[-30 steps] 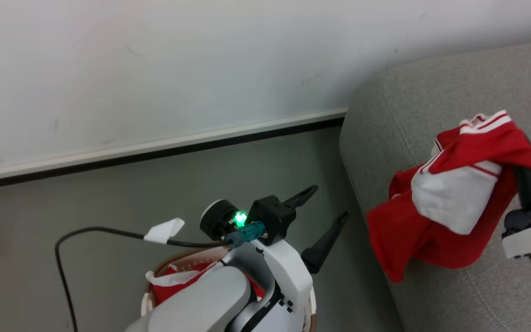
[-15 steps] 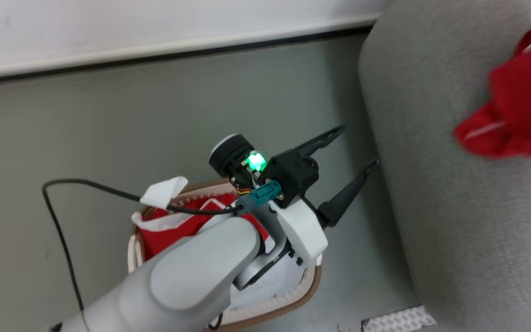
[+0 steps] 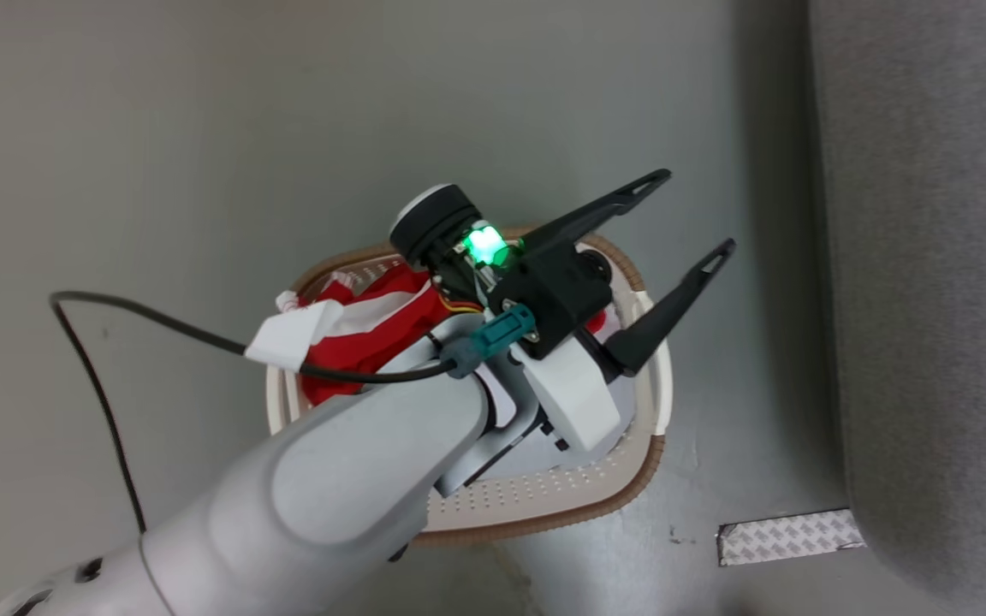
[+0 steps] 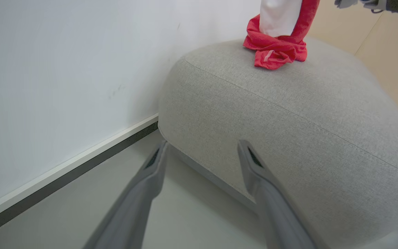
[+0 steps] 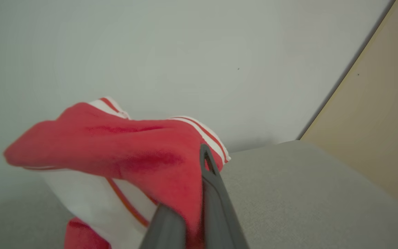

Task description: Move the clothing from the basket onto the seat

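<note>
Red clothing [image 3: 365,334] lies in the basket [image 3: 536,494] under my left gripper [image 3: 691,212], fingers spread, empty; its cable [image 3: 159,321] could snag the rim as I dip. Open floor [image 3: 741,385], then the seat [image 3: 929,257], where my right gripper [image 5: 189,193] pinches a red piece [image 5: 133,155]. Released near that rounded edge, it may slide off.

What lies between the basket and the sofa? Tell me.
In the head view, bare grey floor separates the basket from the sofa; one finger of the left tool hangs above that gap.
</note>
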You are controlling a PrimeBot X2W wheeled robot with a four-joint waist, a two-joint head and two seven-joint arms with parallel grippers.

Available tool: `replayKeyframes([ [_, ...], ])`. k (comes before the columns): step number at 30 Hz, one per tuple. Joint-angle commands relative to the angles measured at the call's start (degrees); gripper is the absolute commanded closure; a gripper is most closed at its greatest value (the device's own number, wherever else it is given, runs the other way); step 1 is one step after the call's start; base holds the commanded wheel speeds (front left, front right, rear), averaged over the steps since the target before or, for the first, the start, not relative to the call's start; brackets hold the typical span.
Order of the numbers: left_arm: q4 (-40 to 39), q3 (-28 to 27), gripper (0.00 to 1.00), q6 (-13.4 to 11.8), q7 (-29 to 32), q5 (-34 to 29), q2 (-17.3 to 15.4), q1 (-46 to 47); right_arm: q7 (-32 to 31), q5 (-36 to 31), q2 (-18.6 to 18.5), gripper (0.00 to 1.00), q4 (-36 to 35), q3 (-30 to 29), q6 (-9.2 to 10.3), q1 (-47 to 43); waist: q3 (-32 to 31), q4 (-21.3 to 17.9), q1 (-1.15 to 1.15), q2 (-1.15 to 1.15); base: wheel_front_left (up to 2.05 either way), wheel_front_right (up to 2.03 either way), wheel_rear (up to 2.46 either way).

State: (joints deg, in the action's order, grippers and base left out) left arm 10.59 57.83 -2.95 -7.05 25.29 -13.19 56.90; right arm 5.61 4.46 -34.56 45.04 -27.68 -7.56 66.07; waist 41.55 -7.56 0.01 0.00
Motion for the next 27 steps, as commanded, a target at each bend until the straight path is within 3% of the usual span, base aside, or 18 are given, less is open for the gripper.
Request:
replayKeyframes([
  [1, 0.2, -0.1, 0.0, -0.1, 0.2, -0.2, -0.5, -0.4, 0.4, -1.3, 1.5, 1.0, 2.1, -0.2, 0.13, -1.9, 1.0, 0.9, -0.01, 0.0, 0.0, 0.0, 0.0],
  [3, 0.3, 0.0, 0.0, -0.4, 0.2, 0.2, -0.9, -1.0, 1.4, -3.0, 2.6, 1.0, 5.7, -2.3, 0.14, -2.9, 0.9, 0.8, -0.01, 0.0, 0.0, 0.0, 0.0],
  [4, 0.4, -0.1, 0.0, -0.5, 0.1, 0.5, -1.0, -1.4, 1.9, -3.8, 3.3, 0.89, 7.1, -3.0, 0.15, -3.4, 0.6, 0.7, -0.01, 0.0, 0.0, 0.0, 0.0],
  [5, 0.5, -0.2, 0.0, -0.6, -0.1, 0.7, -1.4, -1.9, 2.5, -4.7, 4.3, 0.66, 8.5, -3.4, 0.15, -4.0, 0.1, 0.5, -0.01, 0.0, 0.0, 0.0, 0.0],
  [6, 0.6, -0.2, 0.0, -0.9, -0.2, 0.8, -1.7, -2.5, 2.2, -5.0, 5.3, 0.0, 9.9, -3.1, 0.15, -4.7, -0.4, 0.3, -0.01, 0.0, 0.0, 0.0, 0.0],
  [10, 1.2, -0.6, 0.0, -1.6, -1.0, 2.0, -2.9, -4.8, 5.2, -7.3, 6.9, 0.0, 11.3, -0.8, 0.15, -7.3, -3.5, -0.6, -0.01, 0.0, 0.0, 0.0, 0.0],
  [17, 3.1, -2.1, 0.0, -3.1, -4.4, 5.1, -4.0, -10.7, 8.9, -3.5, 8.9, 0.0, 6.4, 5.6, 0.15, -17.4, -12.1, -0.8, -0.01, 0.0, 0.0, 0.0, 0.0],
  [27, 5.5, -6.8, 0.0, -7.1, -7.9, 8.4, -6.2, -22.6, 9.6, 1.5, 18.4, 0.0, -22.1, 11.3, 0.15, -43.0, -24.1, 2.2, -0.01, 0.0, 0.0, 0.0, 0.0],
])
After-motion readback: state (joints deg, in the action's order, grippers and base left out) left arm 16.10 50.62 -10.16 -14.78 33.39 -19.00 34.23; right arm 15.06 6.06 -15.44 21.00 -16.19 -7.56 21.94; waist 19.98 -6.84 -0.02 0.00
